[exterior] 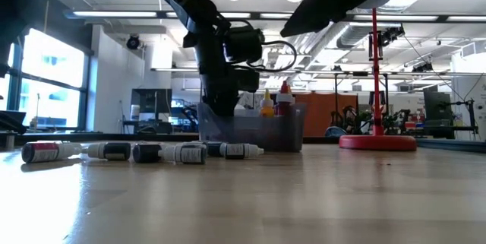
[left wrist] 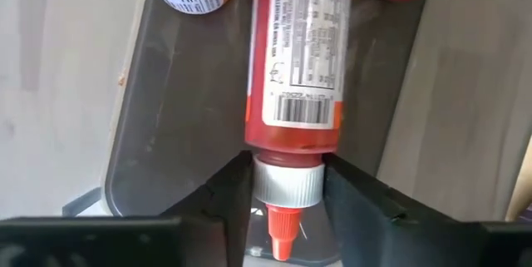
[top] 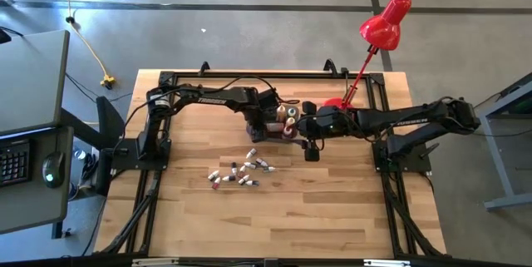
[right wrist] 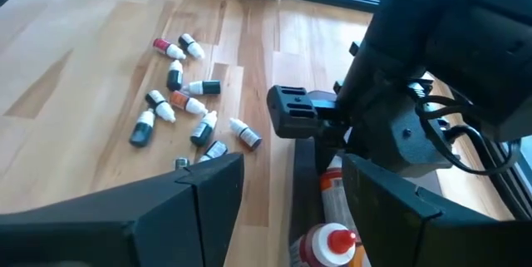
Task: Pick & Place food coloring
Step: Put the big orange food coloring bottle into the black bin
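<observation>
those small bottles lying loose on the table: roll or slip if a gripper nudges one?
The small bottles lie on their sides on the bare wooden table, and look round, so a nudge would probably roll them. They look light, likely skidding. They lie close together, so one may bump neighbours.

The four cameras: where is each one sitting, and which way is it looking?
High view: above the table, looking straight down; both arms show.
Low view: at tabletop height, looking level at the bottles, the bin and the lamp; arms come from above.
Left wrist view: over the bin, on a red bottle between the left pincer fingers.
Right wrist view: past the open right pincer at the bottles.
Shared: high, low and right wrist views show the loose bottles.
</observation>
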### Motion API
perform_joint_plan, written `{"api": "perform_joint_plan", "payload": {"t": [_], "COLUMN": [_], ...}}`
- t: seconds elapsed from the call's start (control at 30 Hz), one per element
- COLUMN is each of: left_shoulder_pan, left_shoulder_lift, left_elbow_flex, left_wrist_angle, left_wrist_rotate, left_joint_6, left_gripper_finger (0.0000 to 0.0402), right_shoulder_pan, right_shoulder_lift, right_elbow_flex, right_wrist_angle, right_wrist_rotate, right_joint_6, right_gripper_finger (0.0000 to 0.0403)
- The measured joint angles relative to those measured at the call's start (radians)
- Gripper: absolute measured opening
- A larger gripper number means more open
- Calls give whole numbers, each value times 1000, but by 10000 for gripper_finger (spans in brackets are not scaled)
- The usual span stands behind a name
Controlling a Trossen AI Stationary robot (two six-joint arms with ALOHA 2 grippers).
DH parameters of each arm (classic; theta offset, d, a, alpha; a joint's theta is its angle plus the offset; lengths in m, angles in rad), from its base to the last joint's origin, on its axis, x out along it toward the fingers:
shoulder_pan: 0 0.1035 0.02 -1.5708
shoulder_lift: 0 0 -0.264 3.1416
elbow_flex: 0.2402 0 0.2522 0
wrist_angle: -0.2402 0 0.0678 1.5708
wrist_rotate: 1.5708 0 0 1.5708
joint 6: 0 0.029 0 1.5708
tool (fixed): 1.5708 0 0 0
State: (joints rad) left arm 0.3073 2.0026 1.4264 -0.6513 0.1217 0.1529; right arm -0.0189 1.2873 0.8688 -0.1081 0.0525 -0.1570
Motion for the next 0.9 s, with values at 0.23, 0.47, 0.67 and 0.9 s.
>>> {"api": "perform_joint_plan", "payload": {"t": [0.23, 0.47, 0.67, 0.9], "left_shoulder_pan": [0, 0, -1, -27], "left_shoulder_lift": [-2, -10, -10, -10], "left_elbow_flex": [0, 68, 204, 345], "left_wrist_angle": [-5, -82, -244, -530], "left_wrist_rotate": [-23, -35, -47, -189], "left_joint_6": [0, 0, 29, 54], "left_gripper_finger": [96, 110, 108, 107], "right_shoulder_pan": [0, 0, 0, 0], "right_shoulder_lift": [0, 0, 0, 0], "right_elbow_flex": [0, 0, 0, 0], "right_wrist_angle": [4, 16, 16, 16], "right_wrist_rotate": [0, 0, 0, 1], "right_joint_6": [0, -4, -7, -8], "right_gripper_finger": [199, 199, 199, 199]}}
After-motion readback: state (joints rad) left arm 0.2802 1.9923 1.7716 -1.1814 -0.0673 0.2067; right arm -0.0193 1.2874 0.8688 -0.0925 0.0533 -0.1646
